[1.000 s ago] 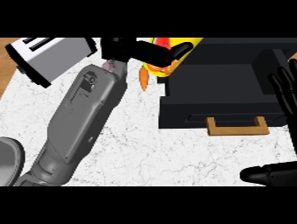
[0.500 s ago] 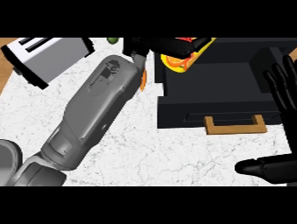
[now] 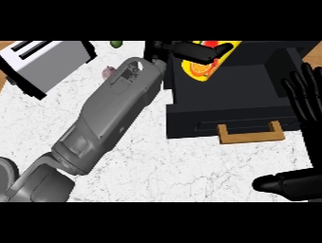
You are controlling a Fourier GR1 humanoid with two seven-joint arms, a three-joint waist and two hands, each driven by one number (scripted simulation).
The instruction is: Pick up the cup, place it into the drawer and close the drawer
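The cup (image 3: 203, 65), yellow with red and orange markings, is held over the open black drawer (image 3: 233, 102) at its far left end. My left hand (image 3: 190, 50) is curled round the cup and hides only part of it; its grey forearm crosses the counter from the lower left. The drawer stands pulled out, its tan handle (image 3: 251, 132) facing me. My right hand (image 3: 312, 107) rests open at the right edge, fingers up, beside the drawer's right side, thumb low near the view's bottom.
A silver toaster (image 3: 41, 61) stands at the back left on the white marble counter (image 3: 149, 161). A small green thing (image 3: 116, 43) and a small pinkish thing (image 3: 108, 71) lie near the counter's far edge. Wooden surface shows at the far corners.
My left hand has carried the cup rightward, from beside the drawer's left edge to over its interior. The forearm has swung right with it. My right hand has barely shifted.
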